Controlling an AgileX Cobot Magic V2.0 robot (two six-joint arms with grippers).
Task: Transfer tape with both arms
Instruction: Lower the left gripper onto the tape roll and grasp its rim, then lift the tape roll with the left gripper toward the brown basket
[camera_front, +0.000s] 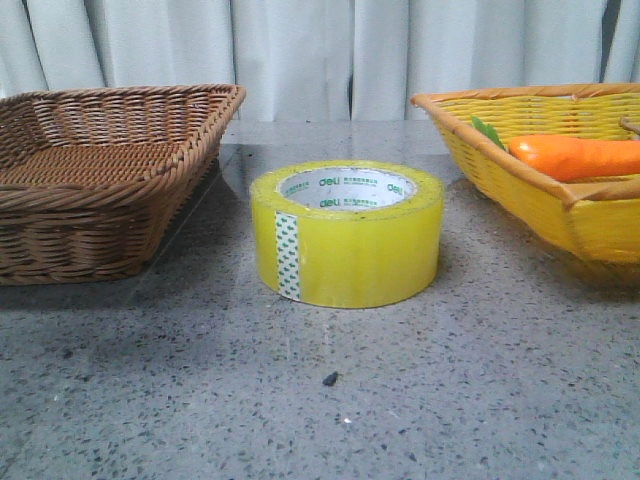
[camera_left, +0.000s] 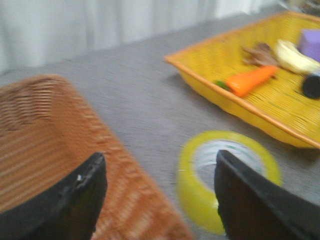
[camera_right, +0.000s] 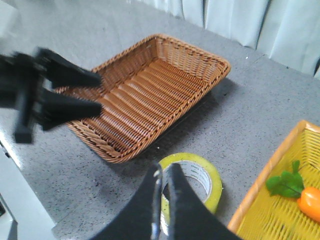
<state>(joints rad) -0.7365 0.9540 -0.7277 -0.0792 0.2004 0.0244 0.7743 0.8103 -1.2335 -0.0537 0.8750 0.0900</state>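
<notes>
The tape (camera_front: 347, 232), a wide yellow roll with a white "deli" core and a green-white end strip, lies flat on the grey table between two baskets. No gripper shows in the front view. In the left wrist view my left gripper (camera_left: 160, 165) is open and empty, held above the table, with the brown basket's edge under one finger and the tape (camera_left: 195, 192) partly behind the other finger. In the right wrist view my right gripper (camera_right: 164, 170) is shut and empty, above the tape (camera_right: 212, 182). My left gripper (camera_right: 97, 92) also shows there, open, over the brown basket's near corner.
A brown wicker basket (camera_front: 100, 180) stands left of the tape, empty. A yellow basket (camera_front: 560, 190) stands on the right and holds an orange carrot (camera_front: 575, 157) and other small items (camera_left: 290, 55). A white curtain hangs behind the table.
</notes>
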